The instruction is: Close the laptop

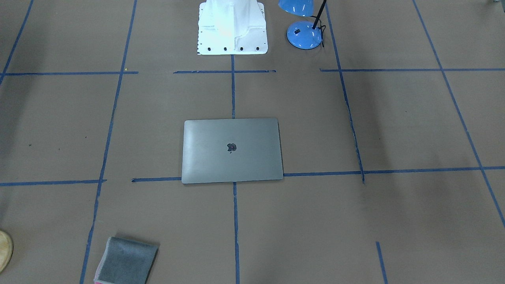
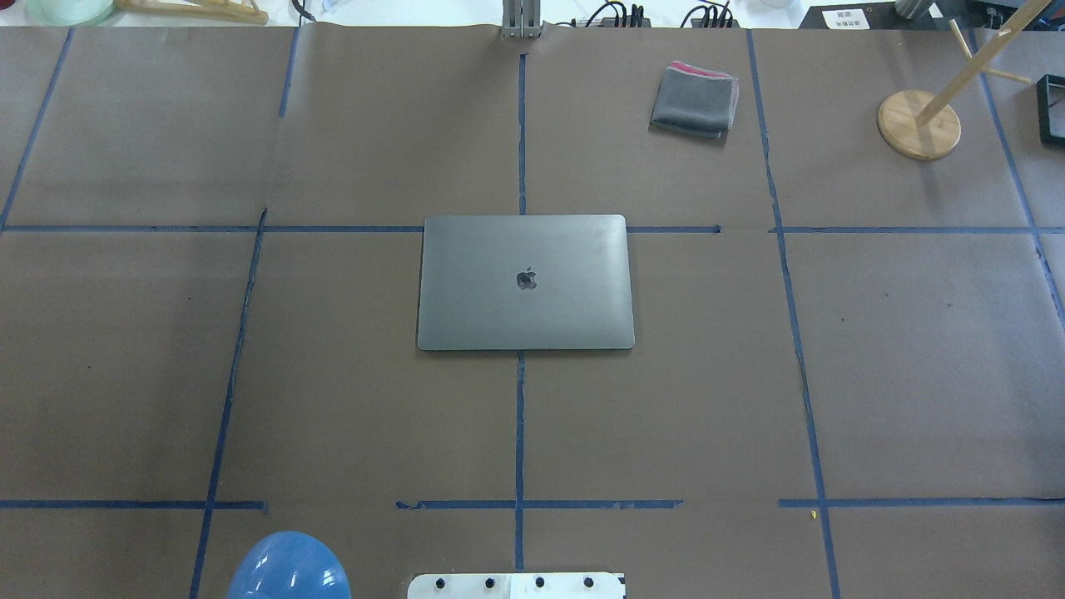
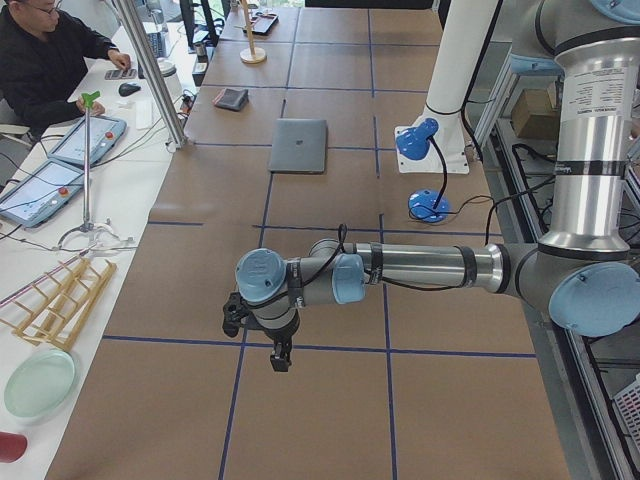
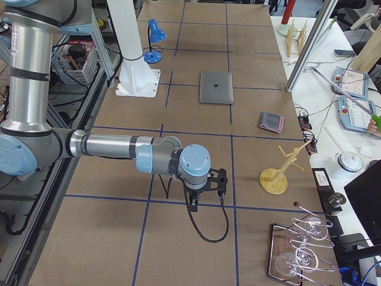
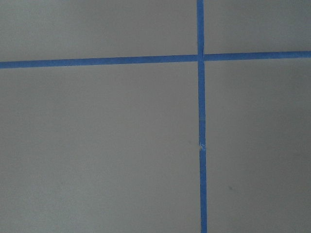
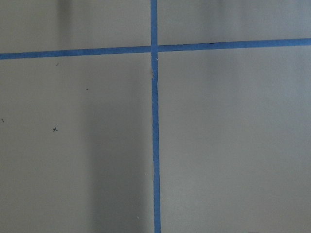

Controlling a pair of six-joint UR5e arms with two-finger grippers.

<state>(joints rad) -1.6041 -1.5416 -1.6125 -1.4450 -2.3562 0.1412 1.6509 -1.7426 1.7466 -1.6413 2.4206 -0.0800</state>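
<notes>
You'll find the laptop (image 2: 525, 283) lying flat in the middle of the worktop (image 2: 333, 399), lid down and apple logo up, over a crossing of the blue tape lines. The left gripper (image 3: 279, 362) hangs pointing down near the worktop's end on the robot's left, well apart from the laptop. The right gripper (image 4: 193, 205) hangs the same way near the opposite end. Both show only in the side cameras, so you cannot tell how far their jaws stand apart. A folded grey cloth (image 2: 694, 100) lies near the far edge, a wooden stand (image 2: 918, 123) sits toward the far right corner, and a blue lamp (image 1: 304, 34) stands at the robot's edge.
</notes>
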